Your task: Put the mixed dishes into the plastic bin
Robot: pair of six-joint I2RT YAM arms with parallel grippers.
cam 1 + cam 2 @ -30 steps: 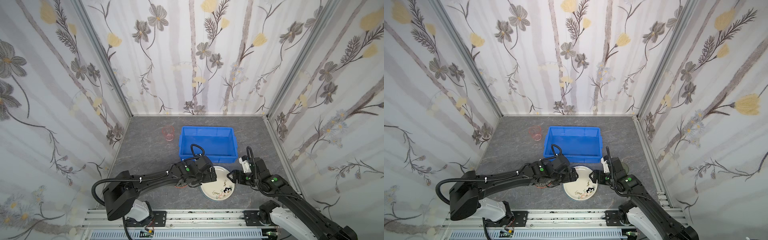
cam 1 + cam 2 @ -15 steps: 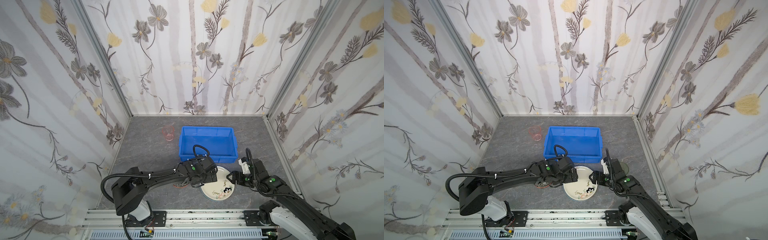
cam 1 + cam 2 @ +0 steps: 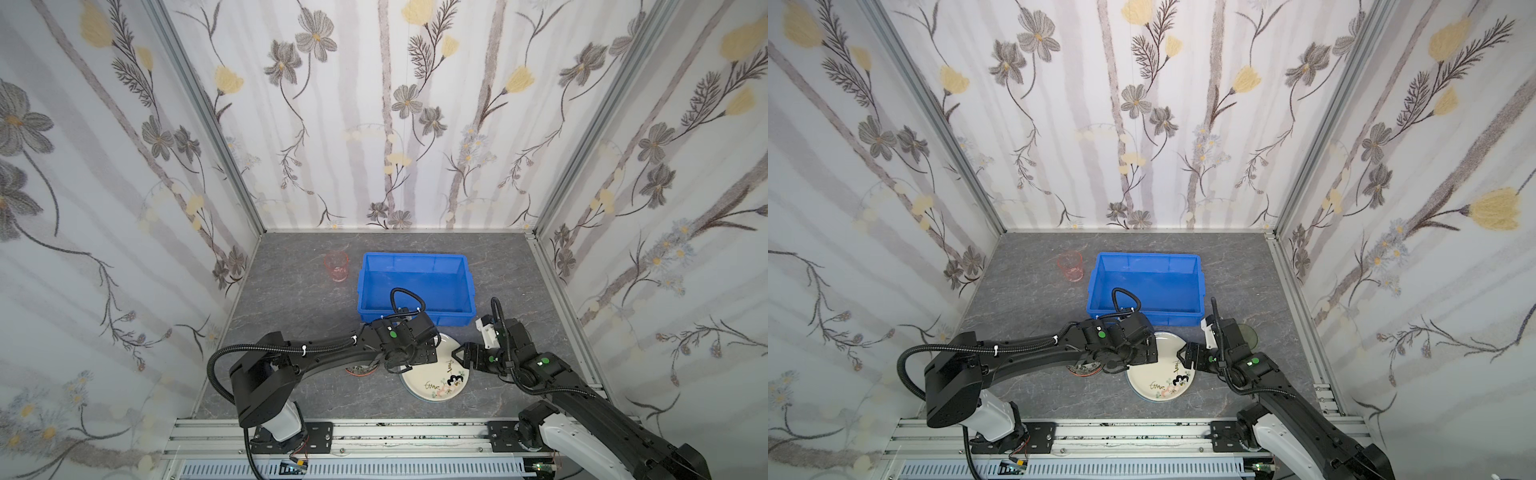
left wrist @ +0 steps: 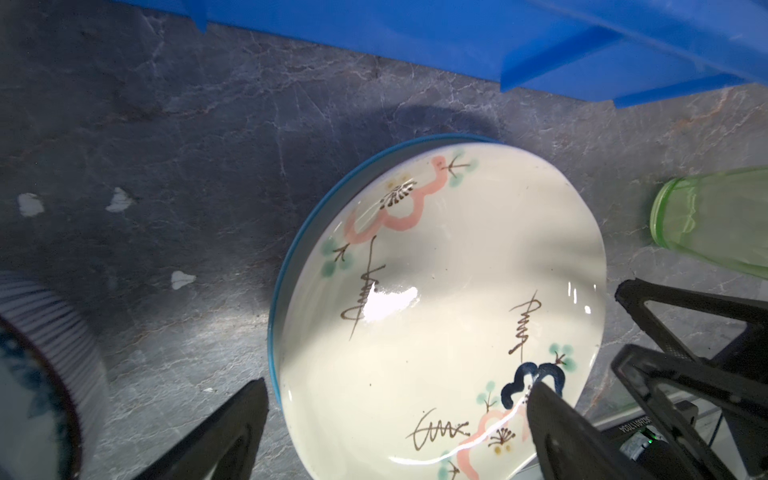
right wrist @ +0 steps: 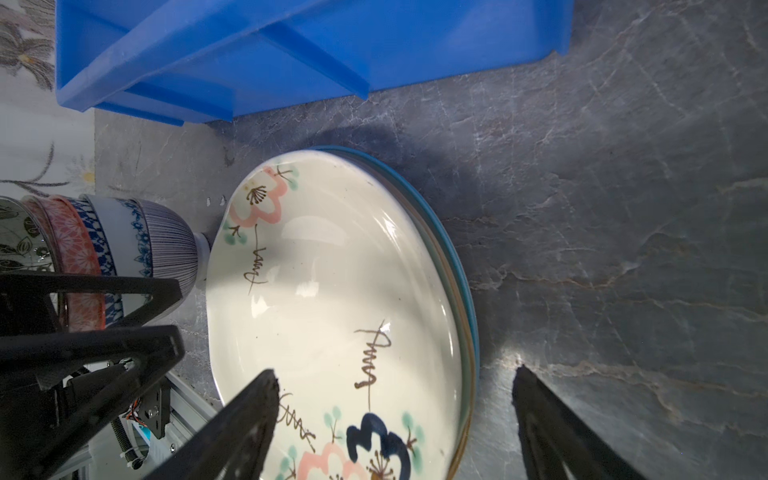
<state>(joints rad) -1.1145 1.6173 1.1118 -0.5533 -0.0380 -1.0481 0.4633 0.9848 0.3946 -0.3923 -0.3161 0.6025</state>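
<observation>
Since a second ago my left arm's elbow has swung in toward the middle, and my right gripper [image 3: 457, 354] has crept slightly closer to the plates [image 3: 436, 384]; the dishes lie as they did.

My left gripper [image 4: 395, 384] is spread wide. It straddles one side of the plates' rim: one finger [image 4: 552, 419] is over the cream plate [image 4: 436, 291], the other [image 4: 232, 424] is outside the rim, over the grey table [image 4: 166, 145]. I cannot tell whether either finger touches.

My right gripper stands opposite it, also spread apart. It straddles the far side of the same rim, one finger [image 5: 249, 415] over the painted flowers, the other [image 5: 540, 415] over bare table. Neither gripper holds anything.

A stack of bowls [image 5: 124, 245] sits just beside my left gripper, on its outer side, close against the plates. A green cup [image 4: 715, 220] stands near my right gripper, behind its wrist.

The blue bin [image 3: 415, 255] lies just beyond both grippers, its near wall close to the plates. A pink cup [image 3: 337, 266] stands well beyond my left gripper, just beside the bin's far left corner. In both top views all the dishes are on the table, outside the bin.
</observation>
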